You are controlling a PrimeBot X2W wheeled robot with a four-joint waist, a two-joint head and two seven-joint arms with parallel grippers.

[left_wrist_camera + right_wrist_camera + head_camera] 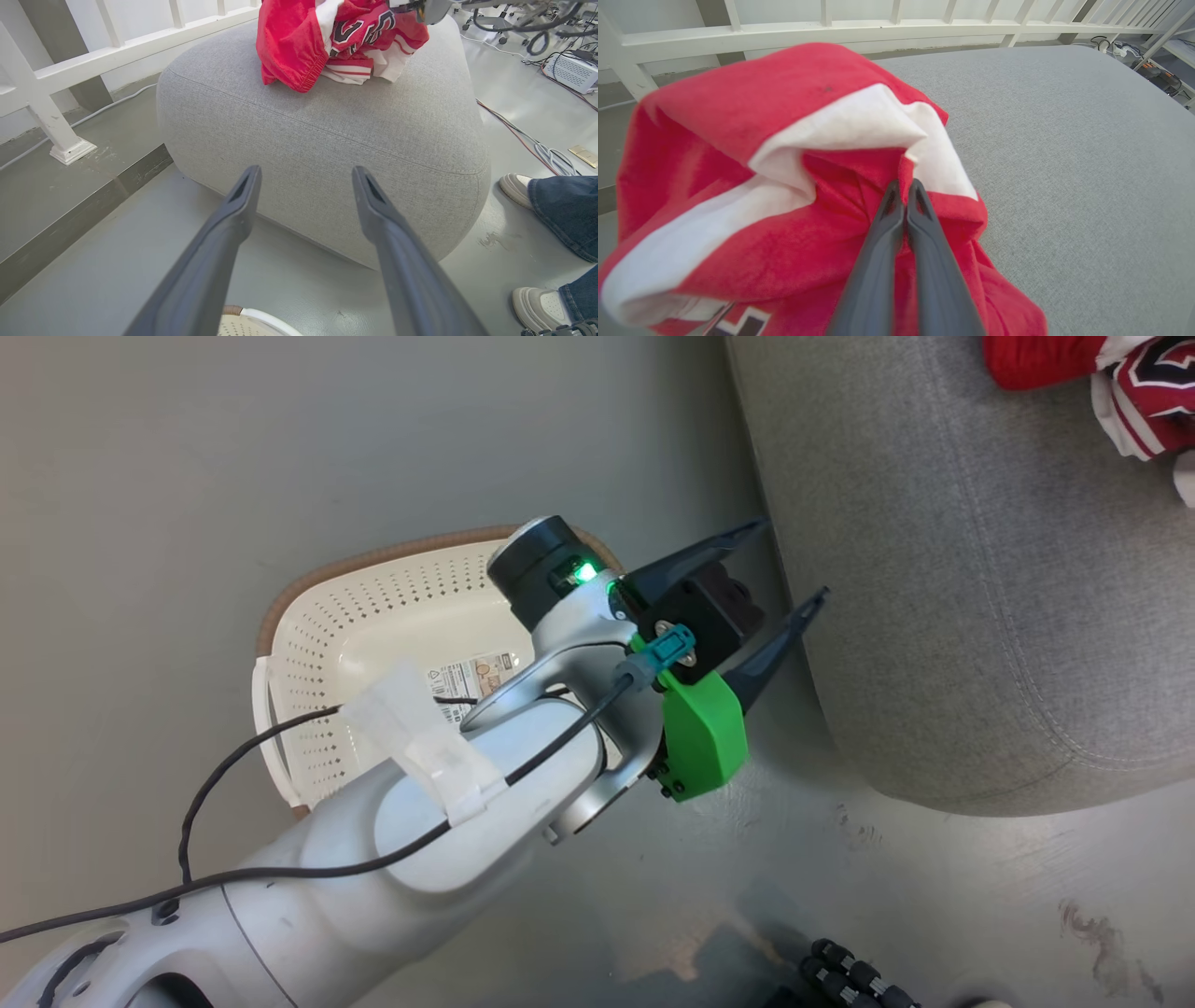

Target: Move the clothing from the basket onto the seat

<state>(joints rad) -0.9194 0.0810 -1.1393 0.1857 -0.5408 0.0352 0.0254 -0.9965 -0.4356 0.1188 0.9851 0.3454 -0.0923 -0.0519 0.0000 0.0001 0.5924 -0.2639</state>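
**A:** Start at the right gripper (904, 186). How do its fingers stand?

**B:** Pressed together, with the tips buried in a red fold of the clothing (738, 121) just beside a white panel. I read that as a pinch on the fabric.

**A:** And where is the bundle from there?

**B:** It is bunched under and around those tips, with its lower folds resting on the seat (1064, 154). It lies toward the edge that faces the white railing (878, 32). From the left wrist it sits well back from the seat's near rounded corner.

**A:** So what is the step in hand?

**B:** The release, I'd judge. The cloth's weight should settle on the cushion first. Then the fingers should part fully and rise straight up, so they drag no fold toward an edge. Soft fabric may cling to the tips.

**A:** And the left gripper (792, 560)?

**B:** Its fingers are spread wide and hold nothing. It hovers over the floor (934, 896) between the basket (392, 553) and the seat's side, tips toward the seat. The clothing is well apart from it.

**A:** Is anything left in the basket?

**B:** It stands on the floor near the seat's corner, partly behind the left forearm. The bottom that shows has a paper label and no red cloth. I cannot tell about the hidden part.
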